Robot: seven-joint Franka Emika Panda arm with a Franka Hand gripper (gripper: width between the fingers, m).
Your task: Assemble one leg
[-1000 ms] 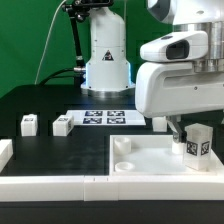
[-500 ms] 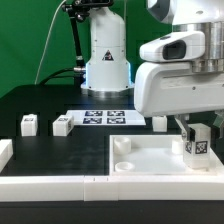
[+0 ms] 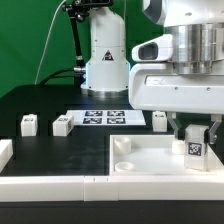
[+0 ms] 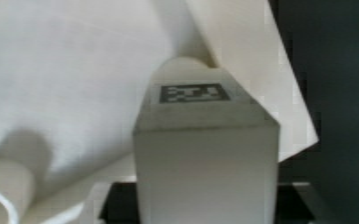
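My gripper (image 3: 194,134) is shut on a leg (image 3: 194,149), a small white block with a black-and-white tag on its face. It holds the leg upright over the near right corner of the large white panel (image 3: 145,163). I cannot tell whether the leg touches the panel. In the wrist view the leg (image 4: 202,140) fills the middle, and the gripper (image 4: 208,206) clamps it between dark fingers (image 4: 130,200). The panel (image 4: 69,80) lies behind it. A round socket (image 3: 122,146) shows at the panel's far left corner.
Three more white legs stand on the black table: two at the exterior view's left (image 3: 28,124) (image 3: 62,125) and one behind the panel (image 3: 158,120). The marker board (image 3: 105,117) lies in front of the robot base (image 3: 106,60). A white rail (image 3: 50,186) runs along the front.
The hand has turned about its upright axis. The held leg has moved slightly toward the exterior view's left over the panel corner.
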